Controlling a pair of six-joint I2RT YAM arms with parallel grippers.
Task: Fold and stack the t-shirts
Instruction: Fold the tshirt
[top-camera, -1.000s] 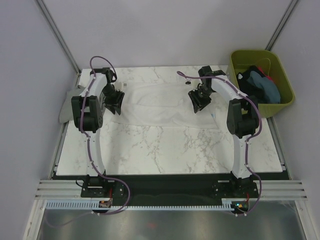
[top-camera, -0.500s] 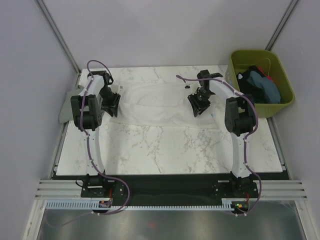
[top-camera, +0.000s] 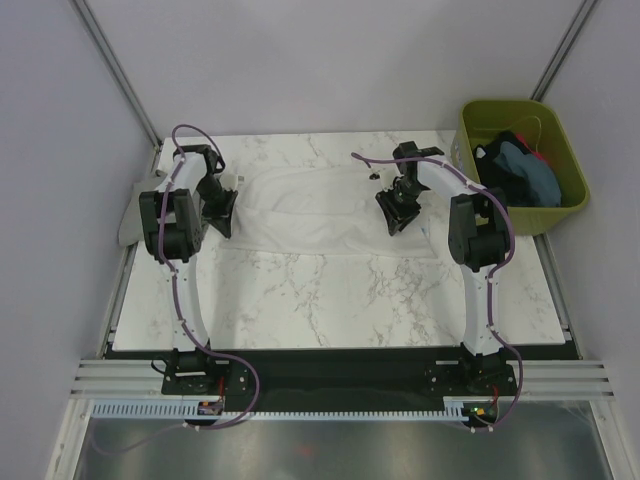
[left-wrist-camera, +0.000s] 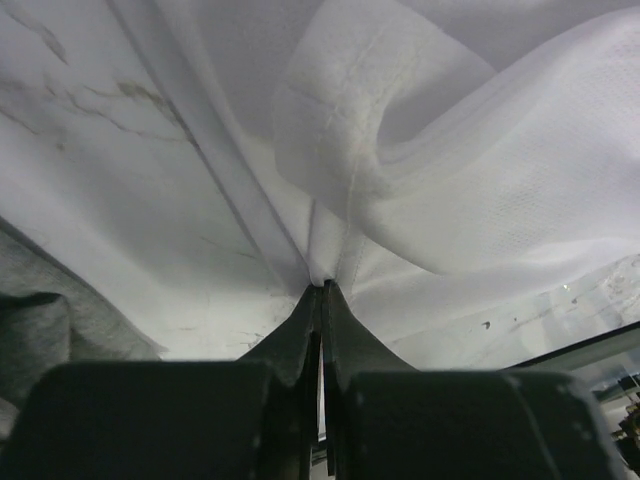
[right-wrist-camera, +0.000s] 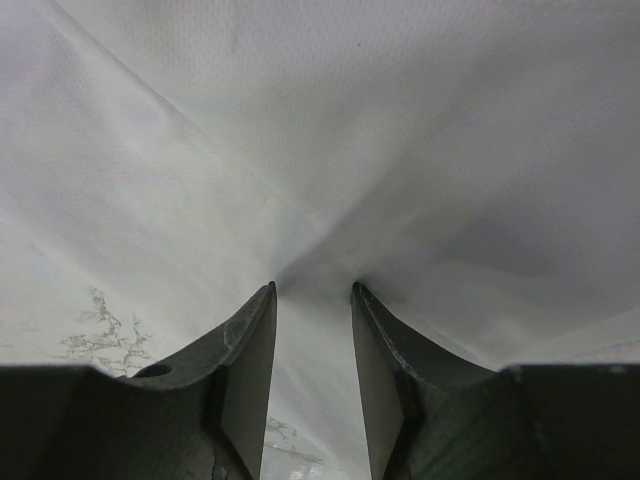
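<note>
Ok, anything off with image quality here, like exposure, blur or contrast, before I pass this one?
Top external: even, soft light and sharp, but the white t-shirt barely separates from the pale marble table. Left wrist: cloth in focus, left gripper a dark, soft-edged silhouette. Right wrist: shirt weave crisp, right gripper underexposed, no glare.
</note>
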